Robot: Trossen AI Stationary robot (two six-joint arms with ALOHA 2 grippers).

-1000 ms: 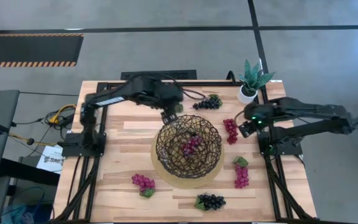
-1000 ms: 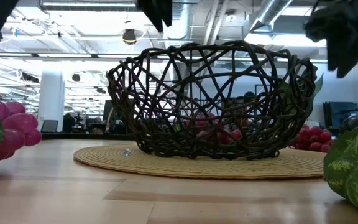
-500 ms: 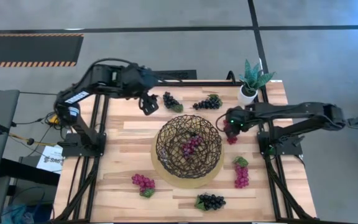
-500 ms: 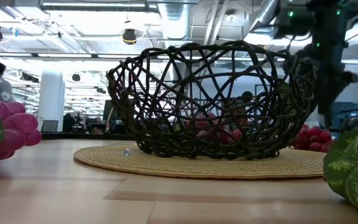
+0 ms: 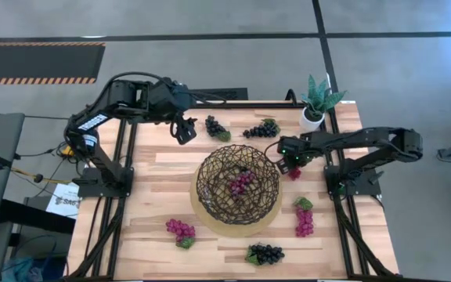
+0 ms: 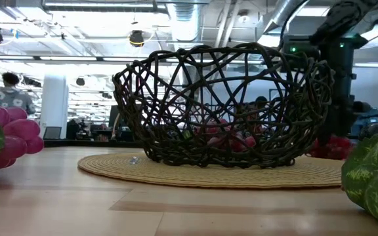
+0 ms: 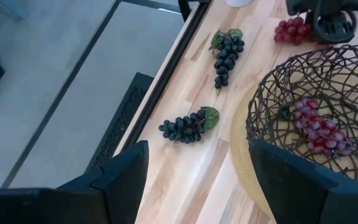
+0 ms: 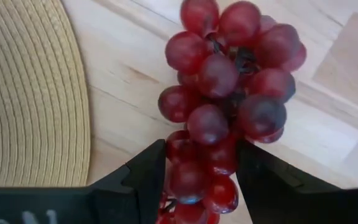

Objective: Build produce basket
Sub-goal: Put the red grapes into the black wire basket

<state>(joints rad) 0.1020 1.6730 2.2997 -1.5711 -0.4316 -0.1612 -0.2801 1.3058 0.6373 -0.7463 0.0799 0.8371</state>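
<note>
The dark woven basket (image 5: 237,186) stands mid-table on its tan base and holds a red grape bunch (image 5: 239,182). My right gripper (image 5: 287,163) is down at the basket's right side, closing on another red bunch (image 5: 294,172), which fills the right wrist view (image 8: 229,81). My left gripper (image 5: 182,131) hangs open and empty over the far left of the table, near a dark bunch (image 5: 216,128). A second dark bunch (image 5: 262,129) lies at the far edge. More bunches lie in front: red (image 5: 181,230), dark (image 5: 265,253), red (image 5: 304,219). My right gripper has the red bunch between its two half-open fingers (image 8: 142,180), at the bunch's narrow end (image 8: 197,168). The fingers come from above, pointing down, and lie across the bunch. The bunch lies on the table, its wide end reaching past the fingertips.
A small white pot with a green plant (image 5: 315,102) stands at the far right corner. The basket's tan mat (image 8: 30,93) lies close beside the red bunch at my right gripper. Bare wood shows at the table's left (image 5: 147,188).
My left gripper has swung from over the basket's far rim toward the table's far left, rising as it went. A dark bunch shows where the arm was. My right gripper has moved toward the table's left and down onto the red bunch beside the basket.
</note>
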